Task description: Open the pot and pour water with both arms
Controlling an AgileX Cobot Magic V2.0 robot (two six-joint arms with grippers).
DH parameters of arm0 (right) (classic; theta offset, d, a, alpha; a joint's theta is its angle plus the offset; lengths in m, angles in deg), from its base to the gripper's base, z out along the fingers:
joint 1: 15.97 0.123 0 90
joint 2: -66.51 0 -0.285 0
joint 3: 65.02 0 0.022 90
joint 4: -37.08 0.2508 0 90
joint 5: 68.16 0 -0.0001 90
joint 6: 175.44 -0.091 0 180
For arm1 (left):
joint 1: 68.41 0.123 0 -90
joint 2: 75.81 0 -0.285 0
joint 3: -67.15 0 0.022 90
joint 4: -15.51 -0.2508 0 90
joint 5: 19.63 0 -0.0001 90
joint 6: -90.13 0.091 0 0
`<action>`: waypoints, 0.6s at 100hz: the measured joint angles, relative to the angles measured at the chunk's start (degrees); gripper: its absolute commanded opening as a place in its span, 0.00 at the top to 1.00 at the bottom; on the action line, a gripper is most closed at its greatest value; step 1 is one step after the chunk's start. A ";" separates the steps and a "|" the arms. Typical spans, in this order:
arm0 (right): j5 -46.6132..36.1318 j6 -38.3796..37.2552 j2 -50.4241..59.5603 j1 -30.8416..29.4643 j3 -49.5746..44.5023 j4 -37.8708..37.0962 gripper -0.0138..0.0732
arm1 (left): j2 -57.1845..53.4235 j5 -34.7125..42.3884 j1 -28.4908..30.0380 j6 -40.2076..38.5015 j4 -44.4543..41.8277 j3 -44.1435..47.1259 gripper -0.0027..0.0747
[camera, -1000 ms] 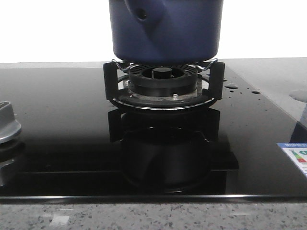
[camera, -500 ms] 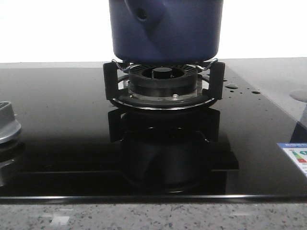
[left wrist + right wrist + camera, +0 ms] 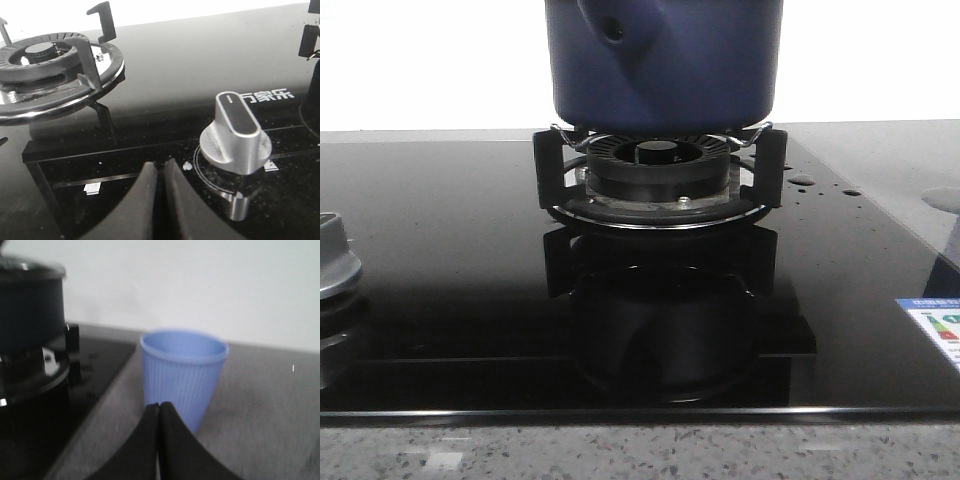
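The dark navy-blue pot (image 3: 665,65) stands on the black burner stand (image 3: 660,185) at the middle back of the glass hob; its top is cut off by the front view's edge, so no lid shows there. In the right wrist view the pot (image 3: 30,310) is a dark shape on its stand, with a shiny rim at its top. A light blue ribbed cup (image 3: 182,372) stands upright on the grey counter beside the hob. My right gripper (image 3: 159,405) is shut and empty, just in front of the cup. My left gripper (image 3: 159,164) is shut and empty, low over the black glass.
A silver control knob (image 3: 235,135) sits on the hob next to my left gripper, and its edge shows in the front view (image 3: 335,262). A second, bare burner with pan supports (image 3: 45,70) lies beyond. Water drops (image 3: 803,180) and an energy label (image 3: 935,325) lie on the hob's right side.
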 measured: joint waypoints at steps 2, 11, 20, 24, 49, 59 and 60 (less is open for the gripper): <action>1.45 0.99 0.35 -0.20 -0.82 1.20 0.91 | 0.00 0.00 0.00 0.00 0.00 0.00 0.99; 4.08 3.14 3.00 -1.99 -4.84 3.98 0.91 | 0.00 0.00 0.00 0.00 0.00 0.00 0.99; 6.29 3.77 6.77 -4.25 -6.28 5.56 0.91 | 0.00 0.00 0.00 0.00 0.00 0.00 0.99; 7.19 3.84 8.28 -5.05 -6.28 6.00 0.91 | 0.00 0.00 0.00 0.00 0.00 0.00 0.99; 17.96 3.91 13.36 -7.45 -6.28 8.40 0.91 | 0.00 0.00 0.00 0.00 0.00 0.00 0.99; 19.26 3.91 13.47 -7.45 -6.17 8.40 0.91 | 0.00 -0.10 0.00 0.00 0.00 0.00 0.99; 19.37 4.01 13.47 -7.45 -6.17 8.40 0.91 | 0.00 -0.10 0.00 0.00 0.00 0.00 0.99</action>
